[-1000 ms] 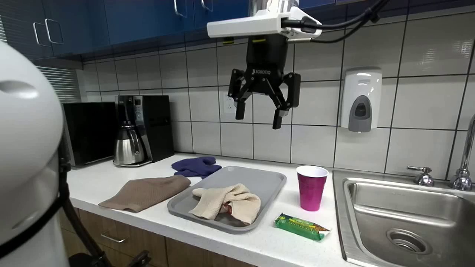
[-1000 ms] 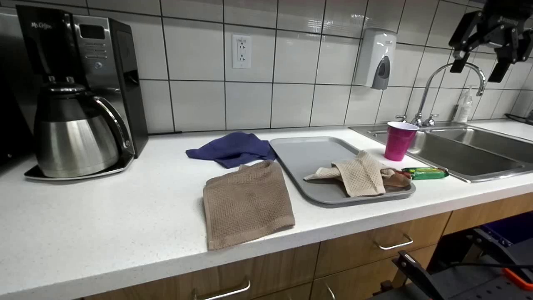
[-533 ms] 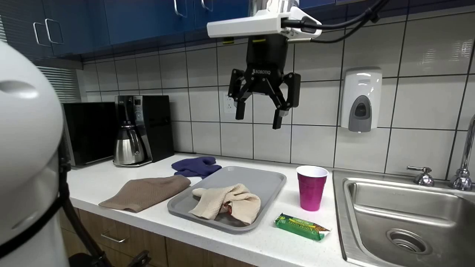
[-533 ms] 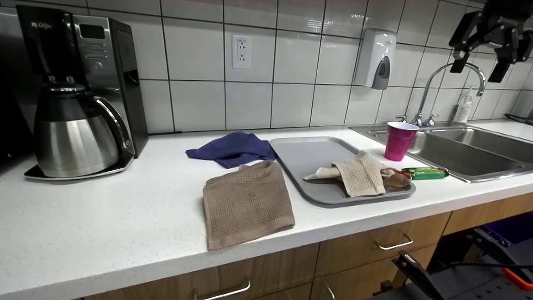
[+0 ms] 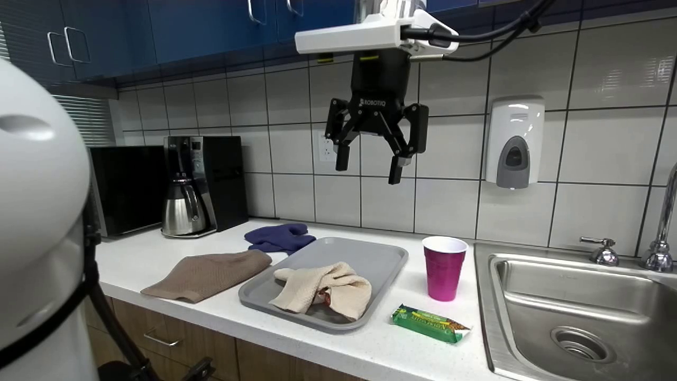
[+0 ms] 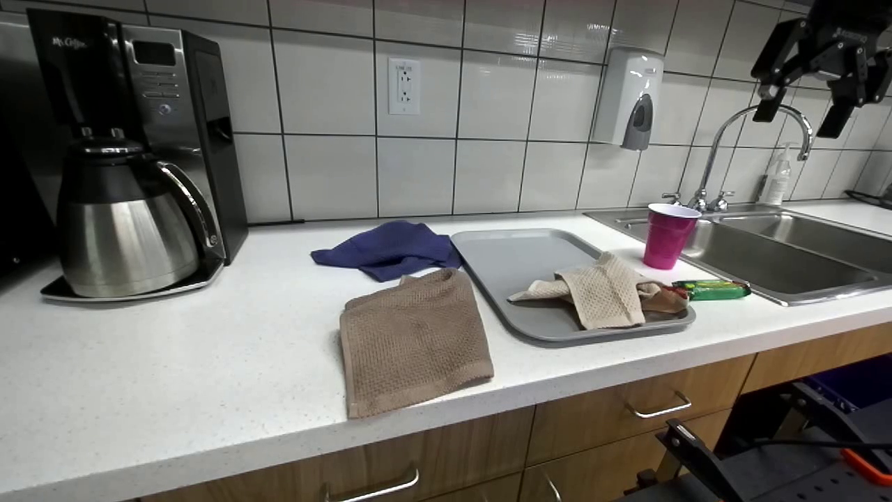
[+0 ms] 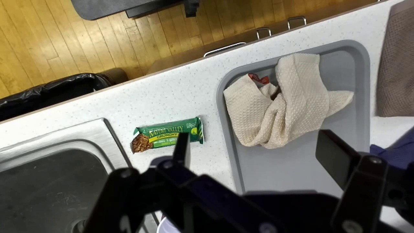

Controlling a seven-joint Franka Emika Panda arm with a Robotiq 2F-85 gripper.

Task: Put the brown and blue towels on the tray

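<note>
The brown towel [image 5: 211, 272] lies loosely folded on the white counter beside the tray, reaching toward the counter's front edge; its far end shows at the right border of the wrist view. Behind it, nearer the wall, the blue towel [image 6: 390, 251] is crumpled at the tray's back corner; I cannot tell whether it touches the rim. Flat on the counter rests the grey tray [image 6: 523, 254], its back part bare. My gripper [image 5: 368, 168] hangs high above the counter, pointing down. Its fingers [image 7: 336, 158] stand wide apart with nothing between them.
A beige cloth [image 5: 322, 288] sits bunched on the tray's front part, with something red partly under it. A pink cup [image 5: 444, 270] and a green snack bar [image 5: 429, 323] stand between tray and sink [image 5: 576, 296]. A coffee maker [image 6: 132, 174] occupies the far left.
</note>
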